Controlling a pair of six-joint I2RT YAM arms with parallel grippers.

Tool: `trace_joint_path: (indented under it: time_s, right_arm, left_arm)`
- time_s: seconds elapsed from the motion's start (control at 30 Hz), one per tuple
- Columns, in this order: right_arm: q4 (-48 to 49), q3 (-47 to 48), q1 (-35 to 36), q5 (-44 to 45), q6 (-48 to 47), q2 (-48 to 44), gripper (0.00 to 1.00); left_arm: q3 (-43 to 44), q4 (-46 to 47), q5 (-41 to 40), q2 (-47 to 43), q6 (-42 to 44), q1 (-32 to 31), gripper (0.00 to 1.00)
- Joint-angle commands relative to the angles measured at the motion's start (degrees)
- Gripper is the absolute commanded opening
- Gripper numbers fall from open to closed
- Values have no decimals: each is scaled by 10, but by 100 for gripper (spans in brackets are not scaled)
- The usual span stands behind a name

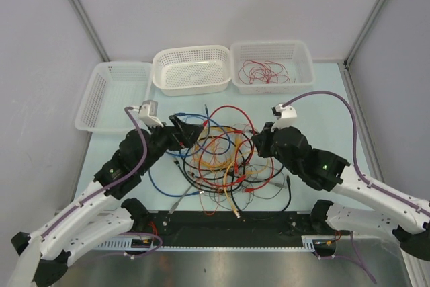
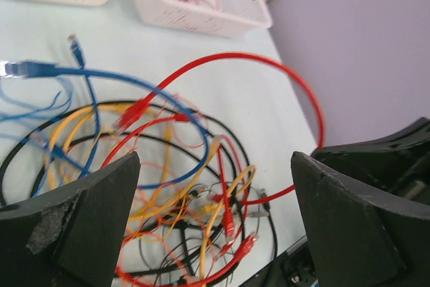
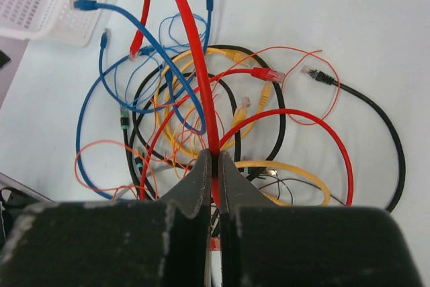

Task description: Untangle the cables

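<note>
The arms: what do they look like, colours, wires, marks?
The left arm and right arm have white lower links and chunky black upper joints. A purple hose runs along each to a small white wrist box. The right arm shows a green light. The left end effector and right end effector each have two black wedge-shaped fingers with scuffed grey patches.

The cables [image 1: 218, 162] fill the middle of the bench [image 1: 322, 109], heaped between the left gripper [image 1: 193, 132] and the right gripper [image 1: 250, 140], so there is no flat gap between the two. A red cable [image 3: 180, 28] arches high over the heap, pinched in the right gripper's closed jaws. The left gripper's jaws stand wide apart beside the heap. Three baskets [image 1: 191, 72] line the far edge. Bare bench shows right and left of the heap, and in a narrow strip before the baskets.
</note>
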Motion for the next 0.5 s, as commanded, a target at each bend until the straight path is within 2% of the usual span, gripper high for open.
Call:
trace_joint_path:
  time_s: [0.0,0.13,0.27,0.47]
  right_arm:
    - [22,37,28,36,-10,-4,0]
    - [36,44,47,36,-21,12,0]
    - [46,45,62,33,-25,20,0]
    - [49,46,69,24,-39,27,0]
  left_arm:
    - [33,105,62,20,25,-1,100]
    - [55,126,147,98,11,-1,99]
    - [57,204,201,158,-14,-4,97]
    - [92,250,244,252,-34,-33,96]
